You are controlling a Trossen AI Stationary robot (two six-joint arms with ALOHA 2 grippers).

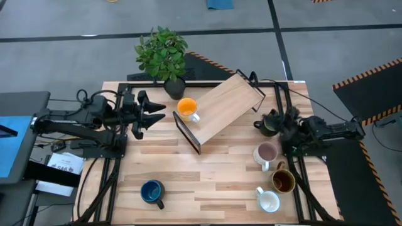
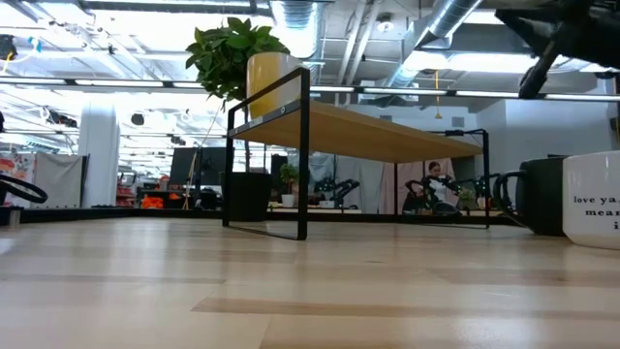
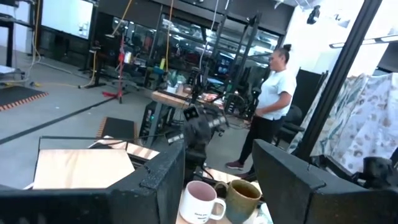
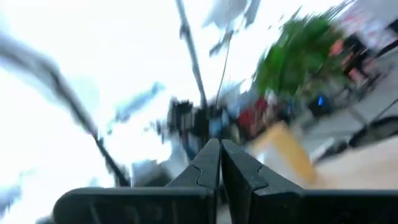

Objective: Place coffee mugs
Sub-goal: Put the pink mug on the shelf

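Note:
An orange mug (image 1: 187,108) (image 2: 271,82) stands on the left end of a wooden shelf (image 1: 223,110). My left gripper (image 1: 158,113) (image 3: 217,186) hangs open to the left of it, fingers level and pointing at it, touching nothing. A dark green mug (image 1: 269,125) sits at the right edge beside my right gripper (image 4: 220,163), which is shut and empty. The pale pink mug (image 1: 266,154), brown-olive mug (image 1: 282,181) and white mug (image 1: 269,201) stand on the table at the near right. The dark blue mug (image 1: 152,191) stands at the near left.
A potted plant (image 1: 163,53) stands at the far edge, just behind the orange mug. The shelf has a black metal frame (image 2: 302,155) and lies slantwise across the table's middle. Bare wood (image 1: 213,182) lies between the blue mug and the right-hand mugs. A person (image 3: 270,106) stands beyond the table.

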